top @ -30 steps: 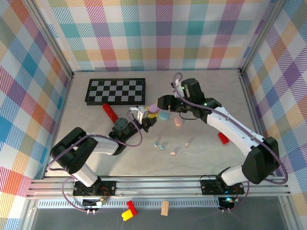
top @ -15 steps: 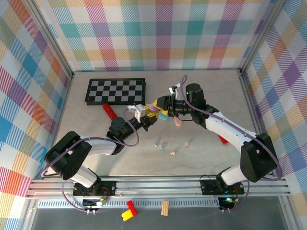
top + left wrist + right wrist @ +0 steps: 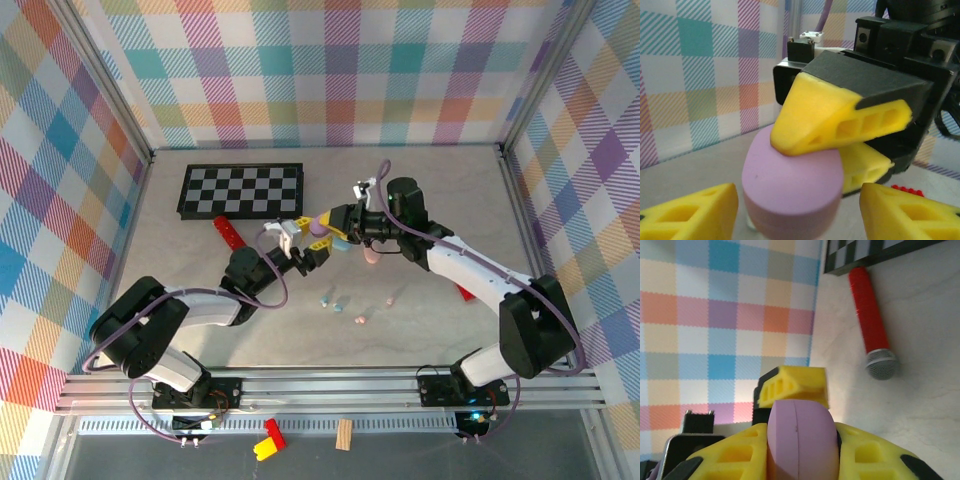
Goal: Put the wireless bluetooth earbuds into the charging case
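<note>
A purple oval charging case (image 3: 319,227) hangs above the table, and my right gripper (image 3: 327,226) is shut on it. In the right wrist view the case (image 3: 800,437) sits squeezed between my two yellow fingers (image 3: 730,457). My left gripper (image 3: 303,252) is open just beside it. In the left wrist view its yellow fingertips (image 3: 690,212) stand apart on either side of the case (image 3: 790,192) without touching. Several tiny pastel earbuds lie on the table: blue and mint ones (image 3: 333,299) and pink ones (image 3: 361,320).
A blue case (image 3: 343,243) and a pink case (image 3: 372,256) lie under the right arm. A red microphone (image 3: 230,236) and a checkerboard (image 3: 242,190) lie at the back left. A red block (image 3: 466,290) sits beside the right arm. Checked walls enclose the table.
My left gripper has opened and let go of the purple case. My right gripper has moved in from the right and shut on it.
</note>
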